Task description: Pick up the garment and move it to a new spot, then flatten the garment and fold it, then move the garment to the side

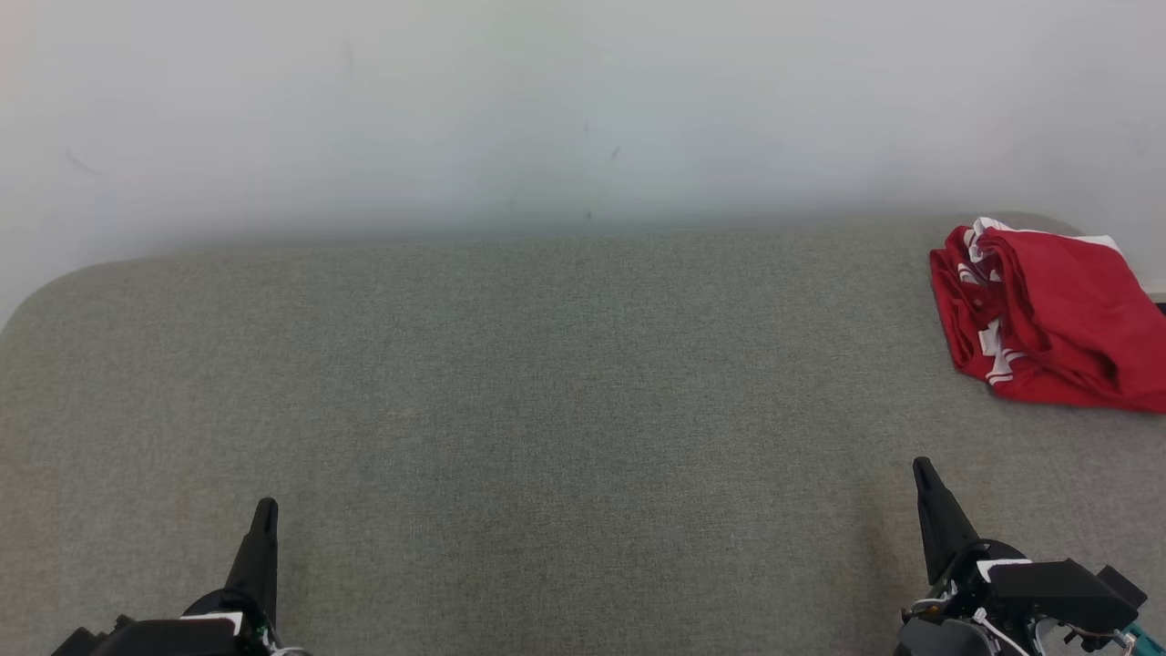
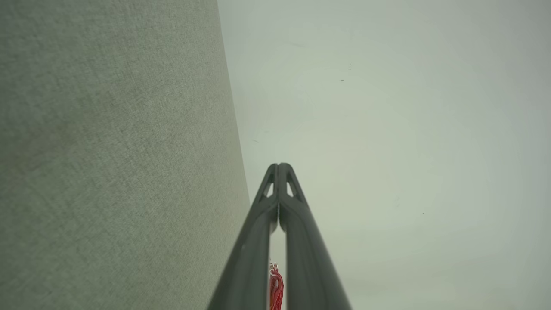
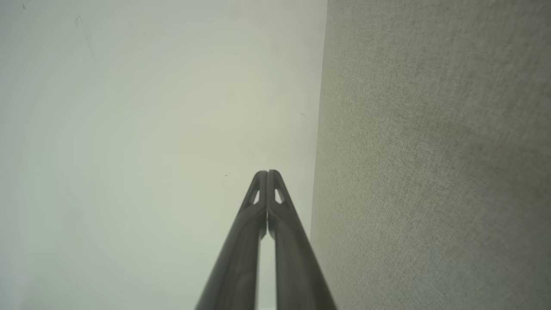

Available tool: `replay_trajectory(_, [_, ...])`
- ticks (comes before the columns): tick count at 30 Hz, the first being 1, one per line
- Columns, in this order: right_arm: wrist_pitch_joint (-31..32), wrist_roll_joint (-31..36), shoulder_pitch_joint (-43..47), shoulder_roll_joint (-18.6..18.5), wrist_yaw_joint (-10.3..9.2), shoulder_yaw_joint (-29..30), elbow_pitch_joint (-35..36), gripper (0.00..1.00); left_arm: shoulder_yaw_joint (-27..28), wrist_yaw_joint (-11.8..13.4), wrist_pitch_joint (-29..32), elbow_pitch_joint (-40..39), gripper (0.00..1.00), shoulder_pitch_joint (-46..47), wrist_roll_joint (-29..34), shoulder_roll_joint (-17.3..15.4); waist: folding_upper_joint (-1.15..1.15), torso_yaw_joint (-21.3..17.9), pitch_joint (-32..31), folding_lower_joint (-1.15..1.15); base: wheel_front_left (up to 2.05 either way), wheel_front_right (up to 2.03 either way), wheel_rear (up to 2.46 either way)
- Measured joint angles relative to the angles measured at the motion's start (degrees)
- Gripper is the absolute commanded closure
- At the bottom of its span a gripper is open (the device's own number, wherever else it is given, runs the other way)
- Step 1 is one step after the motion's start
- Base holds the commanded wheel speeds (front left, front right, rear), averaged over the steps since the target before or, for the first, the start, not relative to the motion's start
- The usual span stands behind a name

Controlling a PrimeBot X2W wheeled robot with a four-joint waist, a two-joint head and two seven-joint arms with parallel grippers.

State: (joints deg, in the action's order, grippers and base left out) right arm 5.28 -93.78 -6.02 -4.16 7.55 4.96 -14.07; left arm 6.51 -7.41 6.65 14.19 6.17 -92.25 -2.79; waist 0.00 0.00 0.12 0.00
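The garment is red with white trim and lies folded in a compact bundle at the far right of the grey fabric table, running past the head view's right edge. A sliver of the garment shows between the finger bases in the left wrist view. My left gripper rests at the lower left, shut and empty, far from the garment. At the lower right my right gripper is also shut with nothing in it, a short way in front of the garment. Both wrist views show the fingertips pressed together: left gripper, right gripper.
A pale wall rises directly behind the table's rear edge. The table's rounded far left corner shows in the head view. Grey tabletop stretches between the two grippers and across the middle.
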Motion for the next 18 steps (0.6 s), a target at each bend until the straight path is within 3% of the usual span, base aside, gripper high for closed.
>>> replay_trajectory(18, [0.3, 0.1, 0.0, 0.2, 0.0, 0.2, 0.0, 1.0, 0.0, 0.0, 0.0, 0.0, 1.0, 0.0, 0.0, 0.0, 0.0, 0.0, 0.0, 0.0, 0.0, 0.0, 0.0])
